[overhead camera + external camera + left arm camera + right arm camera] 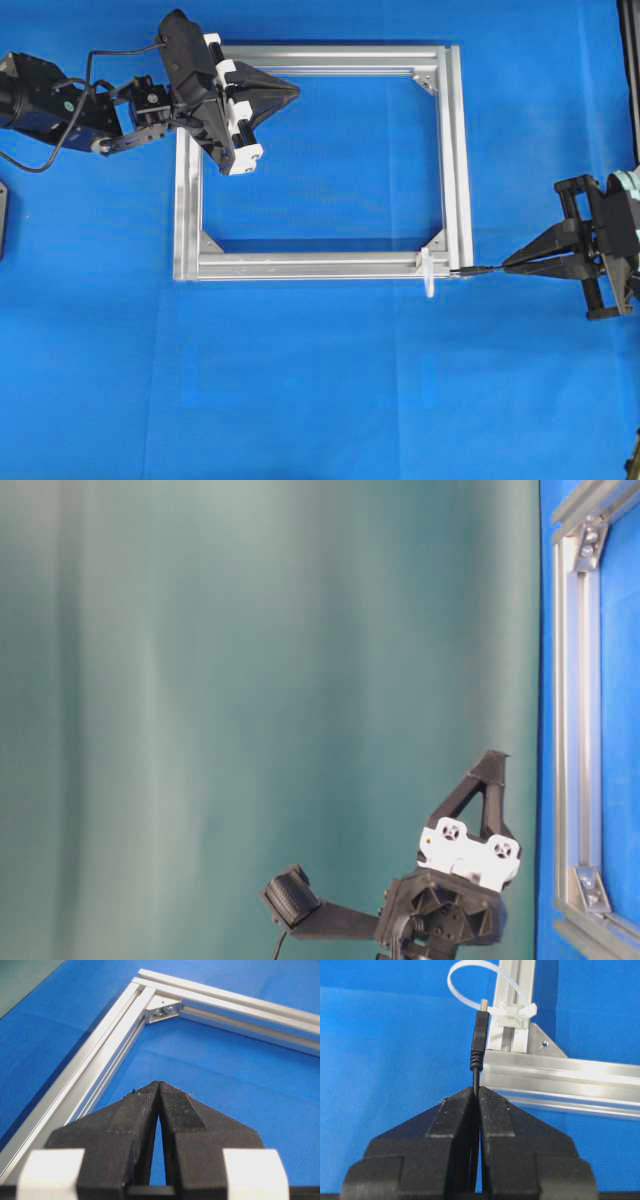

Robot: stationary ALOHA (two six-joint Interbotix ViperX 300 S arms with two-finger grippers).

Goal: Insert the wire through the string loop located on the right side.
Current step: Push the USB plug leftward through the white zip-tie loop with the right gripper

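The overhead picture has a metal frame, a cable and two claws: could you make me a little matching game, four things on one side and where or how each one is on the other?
Things:
1. left gripper
2. right gripper
3. string loop
4. wire

States or places:
A. whitish, tied to the silver frame at its lower right corner in the overhead view
B. shut and holding nothing, above the frame's upper left corner
C. black, its plug tip right at the loop
D. shut on a thin cable, just right of the frame

Pairs: 1-B, 2-D, 3-A, 4-C
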